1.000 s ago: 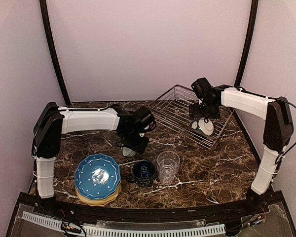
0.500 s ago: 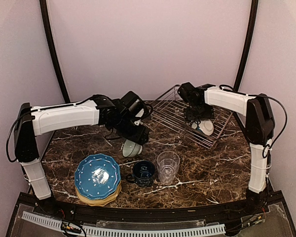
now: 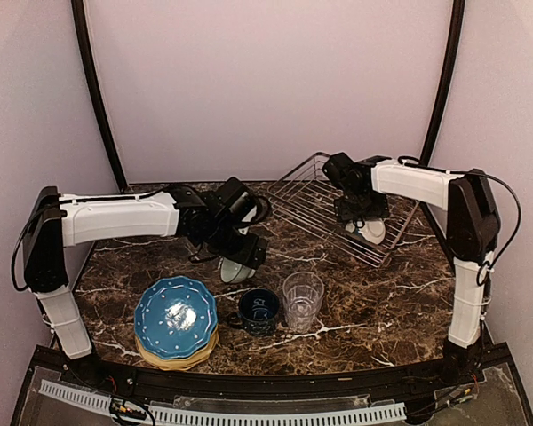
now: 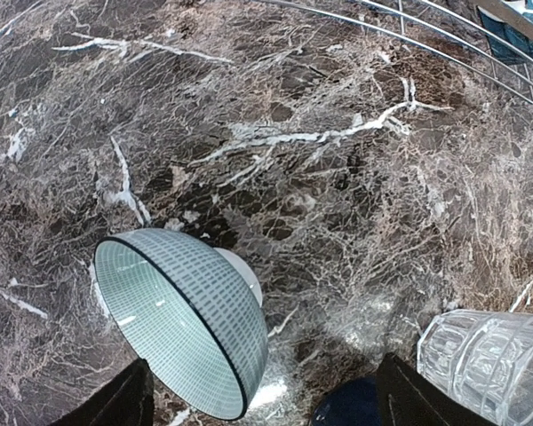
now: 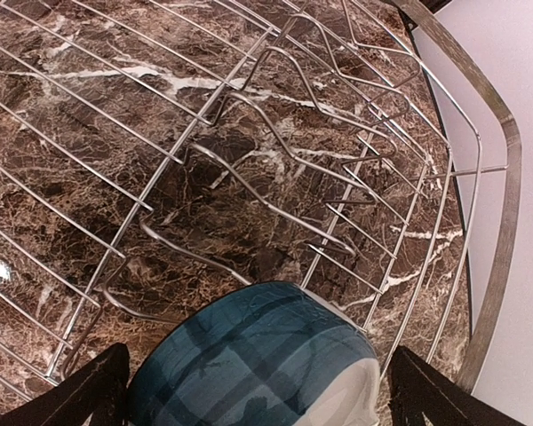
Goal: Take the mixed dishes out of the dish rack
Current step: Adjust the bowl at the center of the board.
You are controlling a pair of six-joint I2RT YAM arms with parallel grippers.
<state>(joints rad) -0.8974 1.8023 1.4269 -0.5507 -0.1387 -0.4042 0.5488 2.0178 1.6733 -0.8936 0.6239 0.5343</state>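
Note:
A white bowl with a grid pattern (image 4: 182, 328) lies tilted on the marble table between the fingers of my left gripper (image 4: 265, 377), close to the left finger. The jaws stand wide apart and open. The bowl also shows in the top view (image 3: 235, 270), under the left gripper (image 3: 241, 250). My right gripper (image 5: 256, 371) is open and straddles a blue plaid bowl with a white base (image 5: 275, 342). That bowl (image 3: 369, 232) lies in the silver wire dish rack (image 3: 313, 191). The rack's wires and rim (image 5: 506, 177) fill the right wrist view.
A stack of scalloped plates stands front left, the blue dotted one (image 3: 175, 315) on top and a mustard one (image 3: 185, 359) beneath. The navy mug (image 3: 259, 309) and a clear tumbler (image 3: 302, 300) stand beside it. The tumbler (image 4: 489, 364) is just right of my left gripper.
My right gripper has stayed over the bowl in the rack. My left arm has swung its elbow outward, while the patterned bowl has stayed at about the same spot.

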